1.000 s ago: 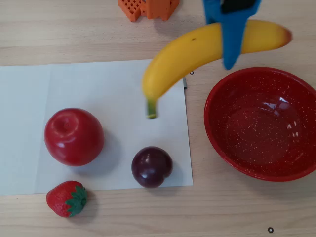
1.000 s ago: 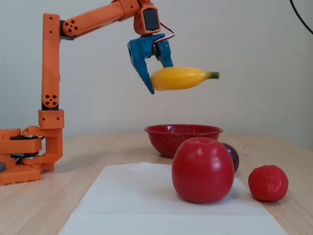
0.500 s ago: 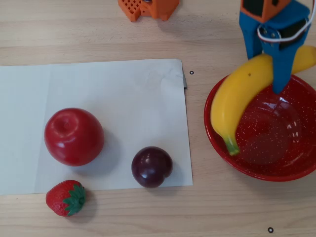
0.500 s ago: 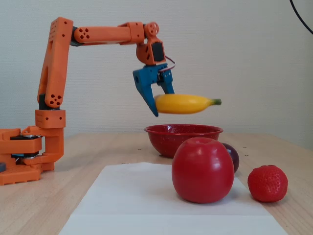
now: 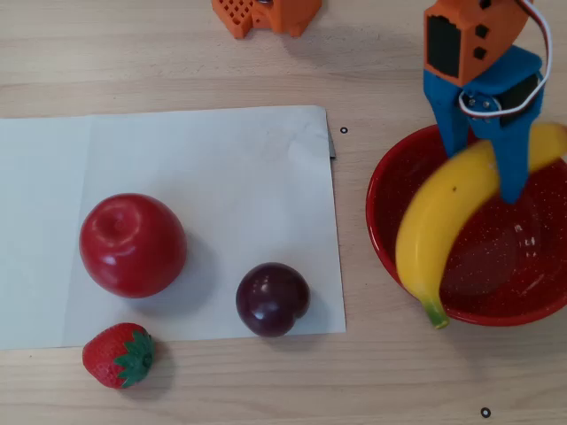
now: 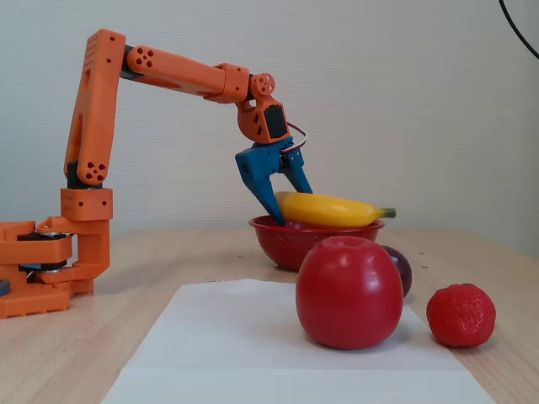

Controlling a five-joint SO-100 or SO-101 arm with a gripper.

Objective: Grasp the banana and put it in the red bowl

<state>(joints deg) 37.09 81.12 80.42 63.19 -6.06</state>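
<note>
Nearest the fixed camera stands a red apple [image 6: 349, 291] on a white paper sheet [image 6: 227, 345], with a strawberry [image 6: 461, 315] just beside it on the bare wooden table [image 6: 505, 278] and a dark plum [image 6: 398, 268] partly hidden behind the apple. Beyond these, the banana [image 5: 443, 226] lies across the red bowl [image 5: 390, 239]: in the overhead view its greenish stem tip hangs over the near rim while its other end reaches past the far rim at the right edge of the picture, and in the fixed view it rests along the top of the bowl rather than down inside it. The gripper [image 5: 483, 159] is placed over the upper part of the banana with its blue jaws spread, one finger on each side of the fruit; whether the fingers press on the banana or merely flank it cannot be told from either view. The orange arm [image 6: 168, 71] reaches over from its base [image 6: 42, 269] at the left of the fixed view. In the overhead view the paper sheet lies left of the bowl and well clear of it, carrying the apple and the plum, with the strawberry off its lower left edge. A second orange part [image 5: 266, 13] shows at the top edge of the overhead view.
</note>
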